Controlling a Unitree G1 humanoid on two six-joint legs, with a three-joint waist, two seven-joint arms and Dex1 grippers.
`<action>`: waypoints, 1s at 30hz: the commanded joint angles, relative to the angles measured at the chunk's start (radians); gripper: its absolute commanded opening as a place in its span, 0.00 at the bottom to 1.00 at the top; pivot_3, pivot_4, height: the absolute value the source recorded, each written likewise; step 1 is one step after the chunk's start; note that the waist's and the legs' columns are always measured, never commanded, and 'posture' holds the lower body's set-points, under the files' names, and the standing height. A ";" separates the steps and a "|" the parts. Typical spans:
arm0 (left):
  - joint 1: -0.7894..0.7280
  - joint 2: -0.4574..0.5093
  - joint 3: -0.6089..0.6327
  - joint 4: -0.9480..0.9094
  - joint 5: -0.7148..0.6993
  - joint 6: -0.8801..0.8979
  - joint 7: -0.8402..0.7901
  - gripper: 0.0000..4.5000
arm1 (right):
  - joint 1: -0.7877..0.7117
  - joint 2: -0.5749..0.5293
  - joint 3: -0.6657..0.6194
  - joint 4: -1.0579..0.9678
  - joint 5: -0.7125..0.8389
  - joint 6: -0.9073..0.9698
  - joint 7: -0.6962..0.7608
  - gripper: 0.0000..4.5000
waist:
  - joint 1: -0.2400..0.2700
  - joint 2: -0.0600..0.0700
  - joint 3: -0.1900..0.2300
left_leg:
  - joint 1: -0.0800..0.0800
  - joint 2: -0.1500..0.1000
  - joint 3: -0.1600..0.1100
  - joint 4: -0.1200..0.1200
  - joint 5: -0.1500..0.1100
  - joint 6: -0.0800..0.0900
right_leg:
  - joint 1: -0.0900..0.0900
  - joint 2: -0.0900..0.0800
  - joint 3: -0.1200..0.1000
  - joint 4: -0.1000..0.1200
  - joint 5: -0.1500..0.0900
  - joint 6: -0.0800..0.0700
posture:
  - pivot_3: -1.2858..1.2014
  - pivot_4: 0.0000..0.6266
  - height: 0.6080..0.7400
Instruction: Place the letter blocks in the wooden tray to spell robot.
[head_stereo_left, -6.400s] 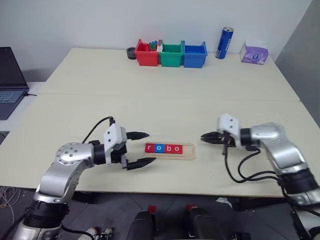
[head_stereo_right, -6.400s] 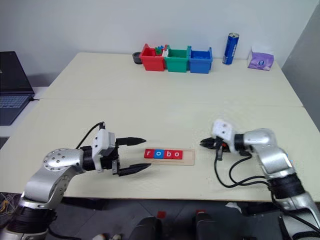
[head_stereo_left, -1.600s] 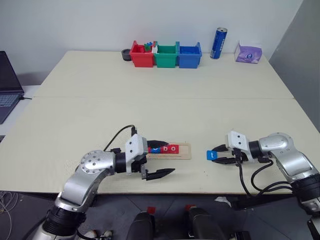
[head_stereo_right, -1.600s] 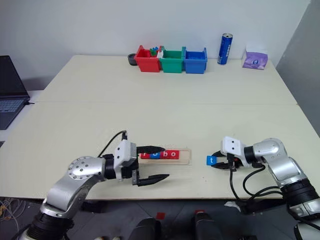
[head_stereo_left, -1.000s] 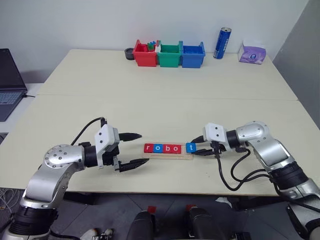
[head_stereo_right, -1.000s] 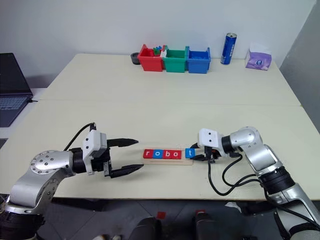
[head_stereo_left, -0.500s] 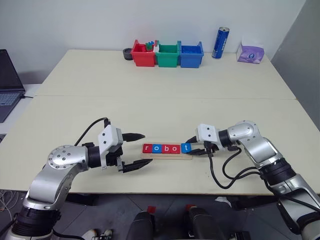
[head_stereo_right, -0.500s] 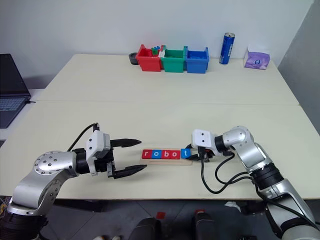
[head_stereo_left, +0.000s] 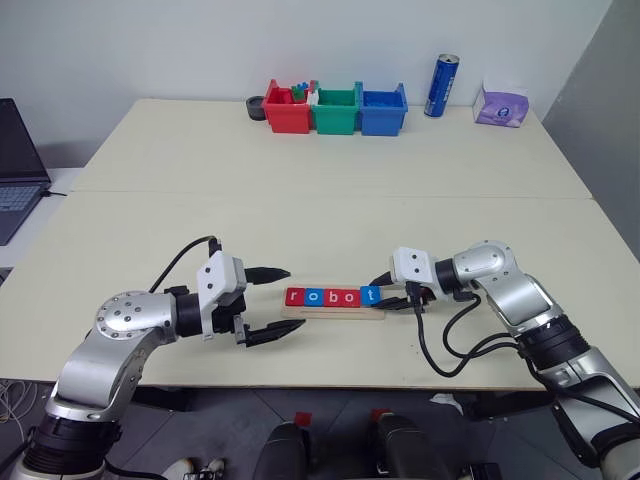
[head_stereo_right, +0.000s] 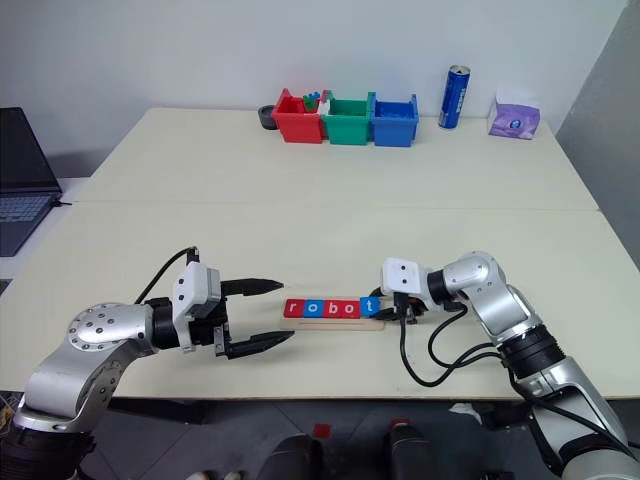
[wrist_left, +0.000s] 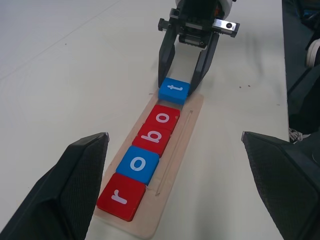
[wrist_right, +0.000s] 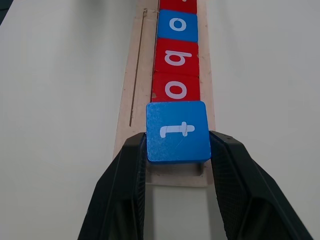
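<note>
1. Head views: the right claw (head_stereo_left: 388, 297) reaches in from the right end of the wooden tray (head_stereo_left: 335, 311) with its two fingers clamped on the sides of the blue t block (head_stereo_left: 372, 295). I judge it holds the block by the edges so the letter stays face up and the block can sit flush behind the last red one. The left claw (head_stereo_left: 270, 303) hangs just off the tray's left end, fingers spread wide and holding nothing; it looks parked there, perhaps ready to steady the tray.

2. Left wrist view: looking down the tray, the letter blocks (wrist_left: 148, 154) read r, o, b, o in red, blue, red, red, packed edge to edge along one side of the groove. The t sits at the far end, pinched between the other arm's black fingers, slightly raised and not quite square to the row.

3. Right wrist view: the t fills the gap between the fingers (wrist_right: 126, 170), with its far edge over the last red o (wrist_right: 176, 88). Bare wood shows beneath it, so by my reading it is not yet let go.

4. Far side of the desk (head_stereo_right: 300, 220): the red bin (head_stereo_right: 299, 116) holds a few small coloured pieces; what is in the green bin (head_stereo_right: 347, 118) and blue bin (head_stereo_right: 394, 118) I cannot tell.
</note>
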 joint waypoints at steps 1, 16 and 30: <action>-0.010 0.011 0.012 -0.014 -0.002 -0.013 -0.003 1.00 | -0.021 0.004 -0.007 -0.031 0.005 0.006 0.005 0.48 | 0.000 0.000 0.000 | 0.000 0.000 0.000 0.000 0.000 0.000 | 0.000 0.000 0.000 0.000 0.000 0.000 | 0.52 0.24 1.00; -0.007 0.011 0.014 0.010 0.007 -0.033 -0.016 1.00 | -0.083 0.013 -0.072 0.020 0.052 0.078 -0.012 0.99 | 0.000 0.000 0.000 | 0.000 0.000 0.000 0.000 0.000 0.000 | 0.000 0.000 0.000 0.000 0.000 -0.001 | 0.52 0.24 1.00; -0.001 0.015 0.016 0.023 0.014 -0.049 -0.021 1.00 | -0.086 0.073 -0.037 0.147 -0.034 -0.094 -0.113 0.27 | -0.002 0.000 0.000 | 0.000 0.000 0.000 0.000 0.000 0.000 | 0.000 0.000 0.000 0.000 0.001 -0.001 | 0.52 0.24 1.00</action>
